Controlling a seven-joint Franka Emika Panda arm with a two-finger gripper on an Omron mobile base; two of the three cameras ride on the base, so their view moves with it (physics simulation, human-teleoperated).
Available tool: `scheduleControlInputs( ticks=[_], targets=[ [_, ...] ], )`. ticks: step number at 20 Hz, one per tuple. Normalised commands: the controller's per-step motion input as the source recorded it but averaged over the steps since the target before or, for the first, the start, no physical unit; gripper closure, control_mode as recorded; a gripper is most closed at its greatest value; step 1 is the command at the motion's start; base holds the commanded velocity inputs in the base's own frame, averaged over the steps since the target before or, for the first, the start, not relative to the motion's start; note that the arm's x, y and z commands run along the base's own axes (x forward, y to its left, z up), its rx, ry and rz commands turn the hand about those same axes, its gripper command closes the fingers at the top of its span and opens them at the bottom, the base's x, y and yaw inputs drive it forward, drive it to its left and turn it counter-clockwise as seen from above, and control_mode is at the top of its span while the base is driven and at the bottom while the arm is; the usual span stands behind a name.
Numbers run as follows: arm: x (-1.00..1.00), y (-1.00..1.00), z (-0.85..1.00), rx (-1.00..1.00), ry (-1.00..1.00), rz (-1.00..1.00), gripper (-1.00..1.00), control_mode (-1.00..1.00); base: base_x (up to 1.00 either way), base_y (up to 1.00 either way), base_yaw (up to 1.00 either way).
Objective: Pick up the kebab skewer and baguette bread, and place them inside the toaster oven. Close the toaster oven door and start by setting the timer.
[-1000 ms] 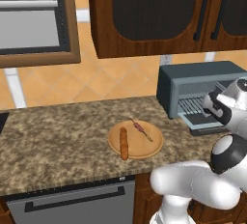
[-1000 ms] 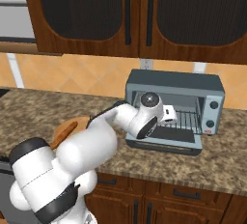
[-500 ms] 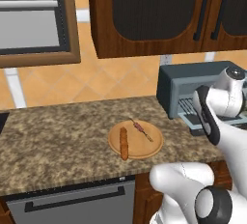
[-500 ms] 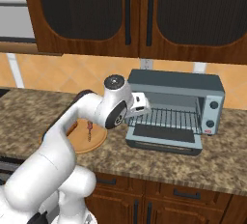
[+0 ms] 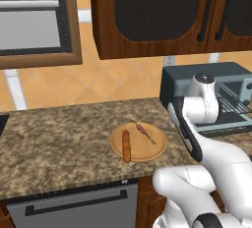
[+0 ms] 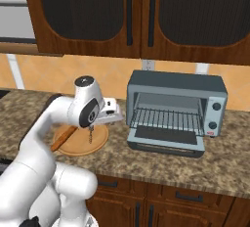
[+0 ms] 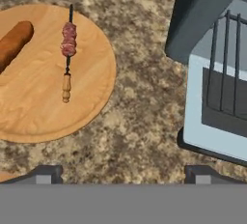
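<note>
Kebab skewer [image 7: 68, 49], thin, lies on round wooden board [image 7: 91, 92].

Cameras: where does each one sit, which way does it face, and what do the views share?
Left base view: behind-left, facing the counter; white arm lower right, beside the round board.
Right base view: behind-right, facing the open toaster oven; arm lower left.
Hand view: looks down past the open gripper at the kebab skewer.
Shared: board, skewer, baguette bread, oven.

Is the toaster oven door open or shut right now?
Open: the toaster oven door lies folded down flat, exposing the wire rack inside the toaster oven.
</note>
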Motion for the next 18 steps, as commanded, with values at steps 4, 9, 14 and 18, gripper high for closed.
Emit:
scheduleControlInputs(
  ticks=[4, 9, 14, 18],
  targets=[
    [0.15, 0.69, -0.45, 0.05, 0.23, 0.01, -1.0, -1.0, 0.0, 0.0, 0.0],
    [0.33, 0.28, -0.39, 0.07, 0.23, 0.13, -1.0, -1.0, 0.0, 0.0, 0.0],
    [0.48, 0.27, -0.36, 0.0, 0.1, 0.07, -1.0, -1.0, 0.0, 0.0, 0.0],
    [0.57, 0.28, -0.43, 0.0, 0.14, 0.0, -1.0, -1.0, 0.0, 0.0, 0.0]
  ],
)
